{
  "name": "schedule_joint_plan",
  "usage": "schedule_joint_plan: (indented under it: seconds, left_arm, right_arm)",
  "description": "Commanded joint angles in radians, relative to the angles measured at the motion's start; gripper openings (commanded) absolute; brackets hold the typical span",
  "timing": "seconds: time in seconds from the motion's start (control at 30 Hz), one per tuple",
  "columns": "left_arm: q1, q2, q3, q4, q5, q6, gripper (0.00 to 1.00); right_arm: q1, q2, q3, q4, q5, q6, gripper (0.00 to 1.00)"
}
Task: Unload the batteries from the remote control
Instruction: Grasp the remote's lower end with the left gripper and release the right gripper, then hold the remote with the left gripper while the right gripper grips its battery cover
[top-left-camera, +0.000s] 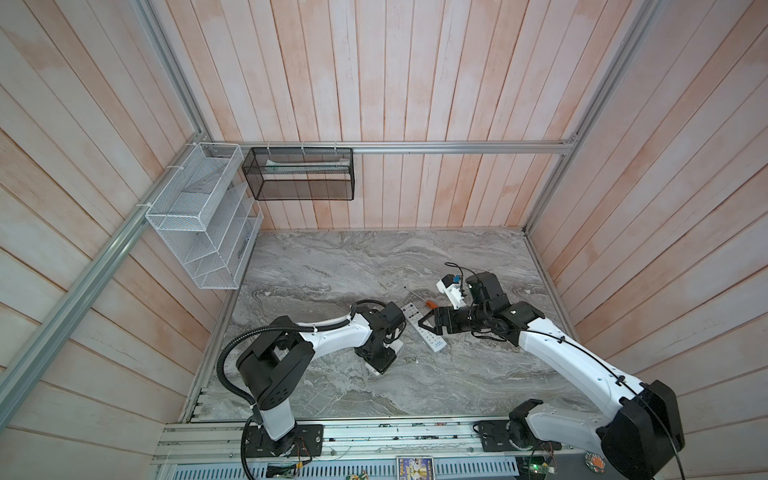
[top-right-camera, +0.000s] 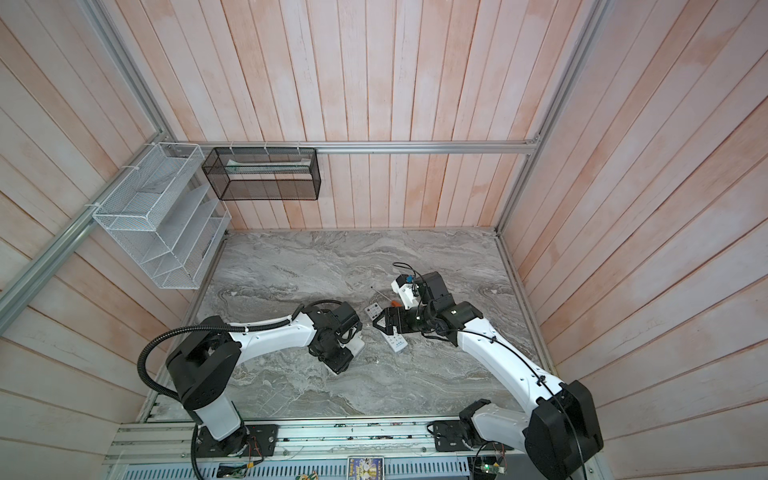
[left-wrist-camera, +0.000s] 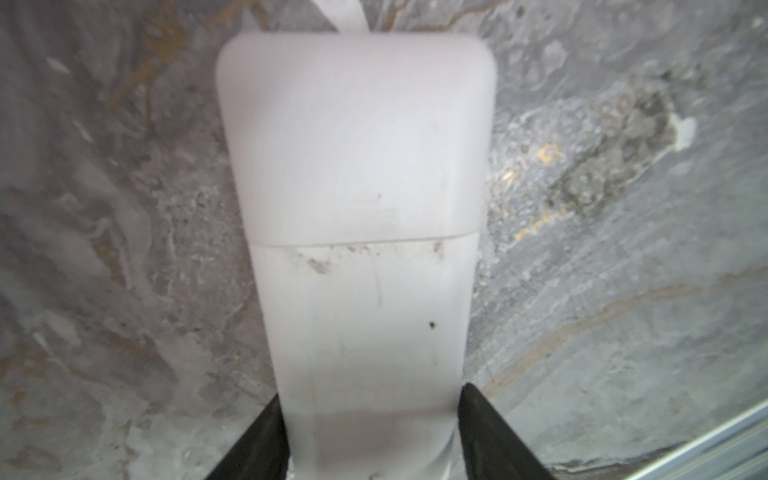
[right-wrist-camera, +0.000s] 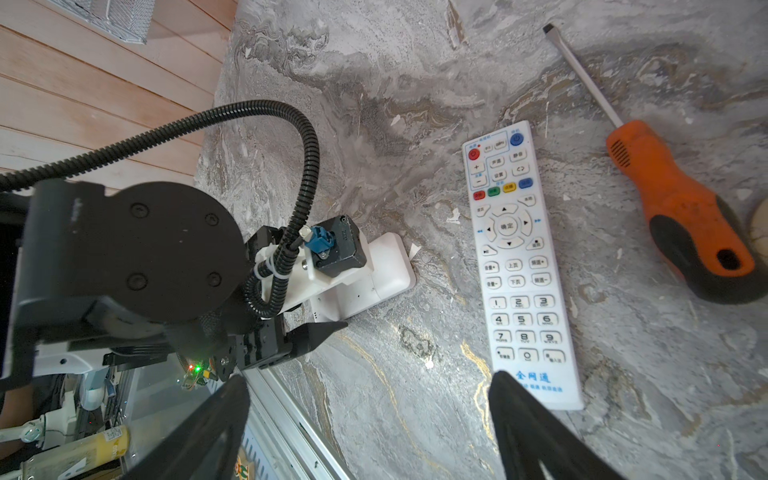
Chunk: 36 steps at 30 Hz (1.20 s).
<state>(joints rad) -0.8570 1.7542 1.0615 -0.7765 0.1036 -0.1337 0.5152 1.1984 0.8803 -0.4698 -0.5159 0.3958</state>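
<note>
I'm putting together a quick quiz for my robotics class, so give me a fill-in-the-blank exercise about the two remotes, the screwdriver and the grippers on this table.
1. The screwdriver has an ___ handle.
2. The right gripper hovers near the button-side-up remote with its jaws ___.
3. The left gripper has a finger on either side of the other remote, which lies with its buttons facing ___.
Missing words: orange; open; down.

A screwdriver (right-wrist-camera: 648, 166) lies just behind the keypad remote (right-wrist-camera: 519, 266); another remote (left-wrist-camera: 353, 187), apparently face-down, lies to its left.
</note>
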Motion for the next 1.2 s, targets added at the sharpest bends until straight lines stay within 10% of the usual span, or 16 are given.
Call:
schedule_joint_plan:
  seconds: [0.0,1.17]
  left_arm:
    - [-0.004,0.037,-0.062,0.057,0.071,-0.031,0.56]
    - [0.003,-0.3,-0.016,-0.026,0.06,0.123,0.44]
  right_arm:
    - [-0.004,-0.008,0.019,-0.02,0.016,-0.014,0.9]
    - [0.088,0.25,0.055,0.058,-0.179,-0.062,0.77]
